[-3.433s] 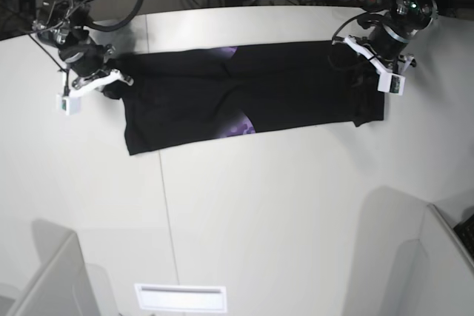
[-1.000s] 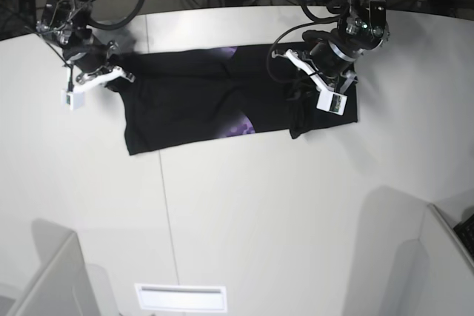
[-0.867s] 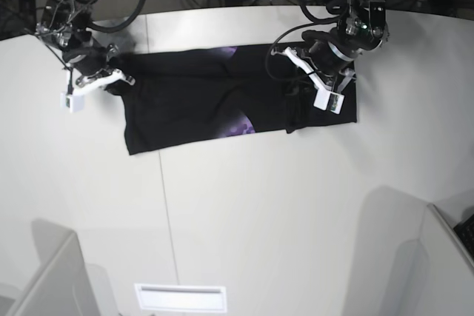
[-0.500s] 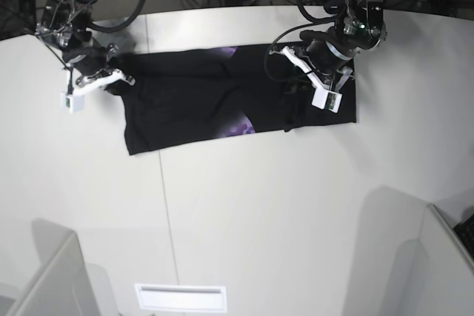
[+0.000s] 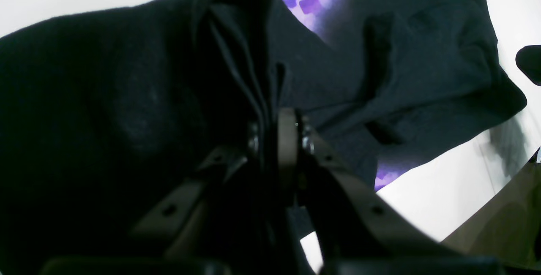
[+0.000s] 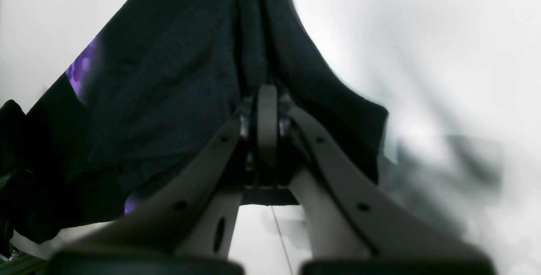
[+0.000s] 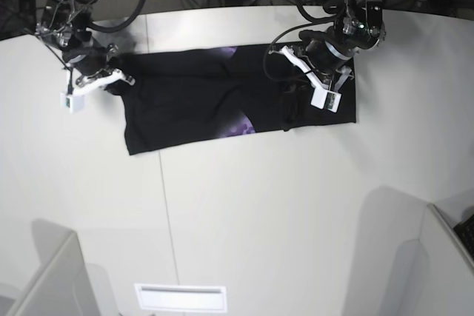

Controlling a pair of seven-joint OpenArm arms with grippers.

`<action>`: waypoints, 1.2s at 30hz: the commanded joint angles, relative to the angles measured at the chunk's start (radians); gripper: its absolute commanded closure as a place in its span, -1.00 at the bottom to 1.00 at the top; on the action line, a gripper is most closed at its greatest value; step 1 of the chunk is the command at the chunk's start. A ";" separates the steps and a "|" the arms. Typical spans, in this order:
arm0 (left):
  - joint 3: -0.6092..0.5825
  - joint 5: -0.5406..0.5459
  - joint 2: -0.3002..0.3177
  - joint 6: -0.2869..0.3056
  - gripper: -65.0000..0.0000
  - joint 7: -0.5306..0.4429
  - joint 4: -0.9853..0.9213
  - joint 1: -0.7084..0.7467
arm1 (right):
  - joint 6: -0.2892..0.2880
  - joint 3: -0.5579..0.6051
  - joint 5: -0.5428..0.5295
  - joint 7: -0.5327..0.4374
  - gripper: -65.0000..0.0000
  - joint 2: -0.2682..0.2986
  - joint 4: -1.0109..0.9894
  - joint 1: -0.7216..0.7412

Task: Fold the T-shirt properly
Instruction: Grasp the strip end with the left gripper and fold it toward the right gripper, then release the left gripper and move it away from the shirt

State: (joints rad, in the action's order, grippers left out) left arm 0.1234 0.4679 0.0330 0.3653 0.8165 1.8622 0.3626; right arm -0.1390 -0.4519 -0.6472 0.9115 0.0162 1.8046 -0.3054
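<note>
One black T-shirt [image 7: 215, 101] lies stretched along the far part of the white desk [image 7: 259, 212], a purple print showing at two spots, its one end doubled back over the body. Two tools hold it: the left tool [image 7: 311, 86] is clamped on the raised folded end, the right tool [image 7: 104, 79] is clamped on the opposite end. Bare desk spreads wide on the near side; the far edge is close behind.

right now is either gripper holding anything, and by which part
Both hold the T-shirt. The left gripper pinches a bunched fold of black cloth at one end; the right gripper pinches a gathered edge at the opposite end.
</note>
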 commanded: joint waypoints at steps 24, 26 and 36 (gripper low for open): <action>-0.090 0.016 0.021 0.002 -0.10 -0.013 0.070 -0.046 | -0.004 -0.005 -0.013 -0.016 1.00 0.006 0.064 0.002; 0.006 0.016 0.023 0.004 0.21 -0.013 0.101 -0.021 | -0.004 0.002 -0.015 -0.009 1.00 0.006 0.093 0.004; 0.617 0.162 0.089 0.007 1.00 -0.015 0.047 0.075 | -0.003 -0.005 -0.313 0.169 -0.15 0.054 -0.004 0.116</action>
State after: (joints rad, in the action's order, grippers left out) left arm 0.7376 0.6044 0.1066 0.3603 0.8192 1.8973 0.4412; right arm -0.1390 -0.4564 -0.9344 1.0771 0.0681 1.7882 -0.1932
